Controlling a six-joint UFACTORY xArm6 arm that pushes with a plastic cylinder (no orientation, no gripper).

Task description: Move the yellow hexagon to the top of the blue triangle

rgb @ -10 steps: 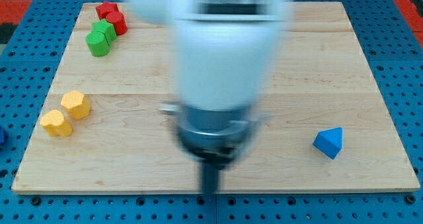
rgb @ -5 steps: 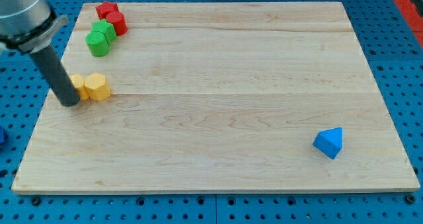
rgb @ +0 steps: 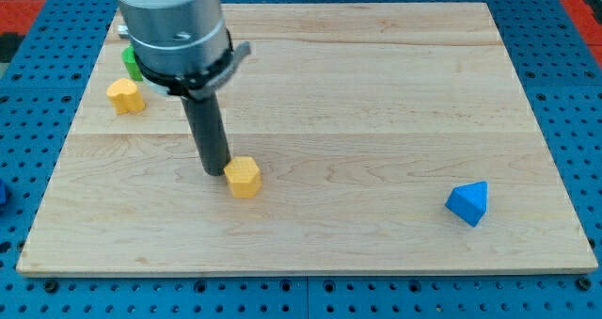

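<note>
A yellow hexagon block (rgb: pixel 244 177) lies left of the board's middle. My tip (rgb: pixel 216 171) stands right against its left side. The blue triangle (rgb: pixel 468 203) sits near the board's lower right, far to the right of the hexagon. A second yellow block (rgb: pixel 125 96) lies at the left, above and well away from my tip.
A green block (rgb: pixel 131 63) shows partly behind the arm at the upper left; other blocks there are hidden by the arm. The wooden board (rgb: pixel 376 93) lies on a blue pegboard.
My tip has swept right and down from the board's left edge, pushing the yellow hexagon toward the middle. The other yellow block has shifted slightly up and right.
</note>
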